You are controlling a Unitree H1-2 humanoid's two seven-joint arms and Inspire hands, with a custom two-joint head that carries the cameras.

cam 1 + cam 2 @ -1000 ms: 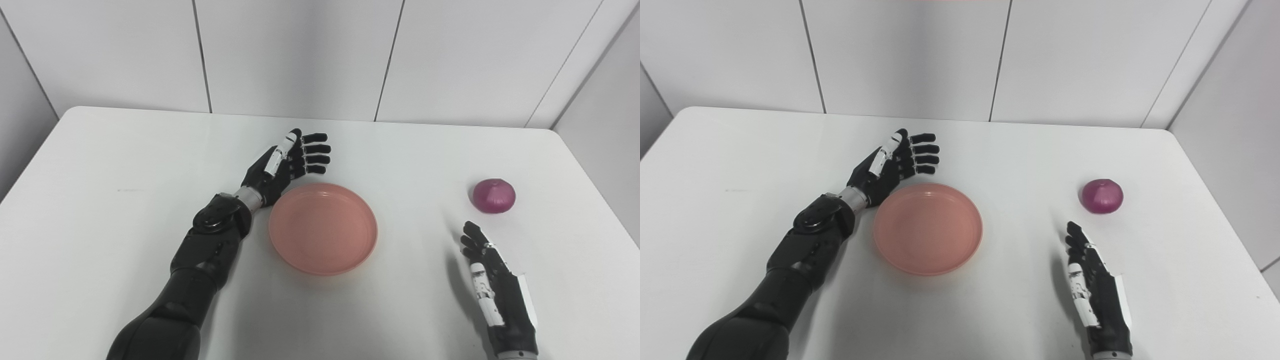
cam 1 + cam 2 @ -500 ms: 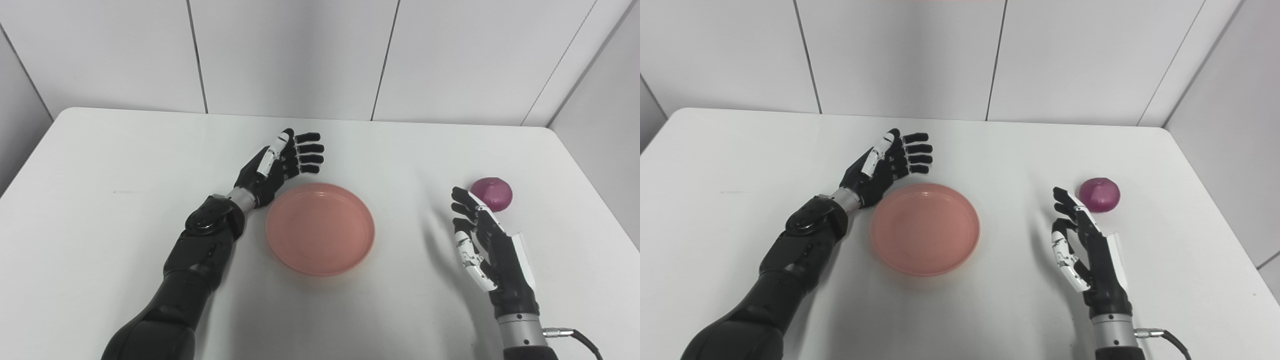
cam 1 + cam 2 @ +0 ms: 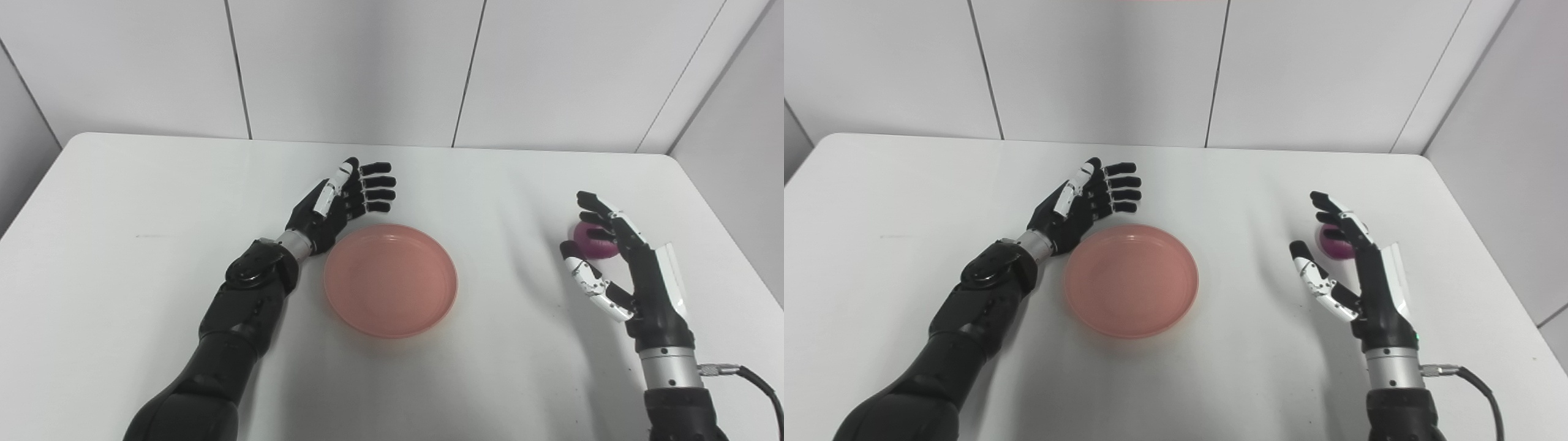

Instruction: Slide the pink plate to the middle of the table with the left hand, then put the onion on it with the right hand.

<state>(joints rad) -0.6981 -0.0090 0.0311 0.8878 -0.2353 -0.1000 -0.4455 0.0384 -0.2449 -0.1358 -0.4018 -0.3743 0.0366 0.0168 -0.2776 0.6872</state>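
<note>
The pink plate (image 3: 391, 279) lies flat near the middle of the white table (image 3: 122, 202), with nothing on it. My left hand (image 3: 343, 199) rests open just beyond the plate's far-left rim, fingers spread toward the right, not touching the plate as far as I can see. The purple onion (image 3: 591, 240) sits on the table at the right, mostly hidden behind my right hand (image 3: 618, 263). That hand is open, raised upright over the onion with thumb and fingers wide apart on either side of it, not closed on it.
A white panelled wall (image 3: 355, 67) runs along the table's far edge. The right table edge (image 3: 729, 245) lies close beyond the onion. A cable (image 3: 756, 383) trails from the right wrist.
My right hand has moved forward and up from the near right until it stands at the onion, now covering most of it. The left hand and plate have held still; the camera shifted slightly.
</note>
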